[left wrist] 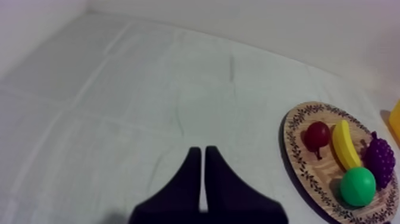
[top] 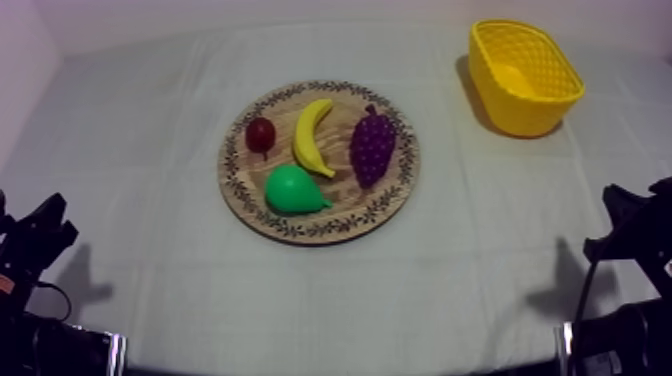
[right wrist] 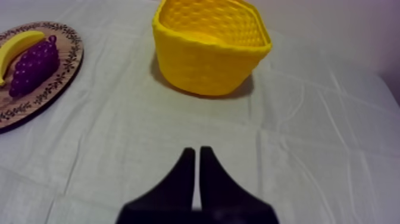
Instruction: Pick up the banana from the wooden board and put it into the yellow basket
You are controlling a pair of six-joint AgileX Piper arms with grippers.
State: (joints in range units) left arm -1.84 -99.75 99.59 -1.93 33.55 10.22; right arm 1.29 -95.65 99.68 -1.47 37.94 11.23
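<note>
Banana (top: 312,135): lying on the wooden board (top: 232,180), mid-tabletop (top: 150,150), between small red fruit (top: 261,133) and grapes (top: 372,148); pear (top: 293,190) just beside.
Yellow basket (top: 525,75): upright, well apart, far right.
Left gripper (left wrist: 203,150): fingers pressed together, over bare cloth.
Right gripper (right wrist: 197,151): fingers pressed together, short of the basket.

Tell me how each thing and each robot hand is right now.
banana: lying on the board
pear: lying on the board
grapes: lying on the board
small red fruit: lying on the board
board: lying flat, carrying four fruits
basket: upright, nothing seen inside
left hand: shut, holding nothing
right hand: shut, holding nothing
</note>
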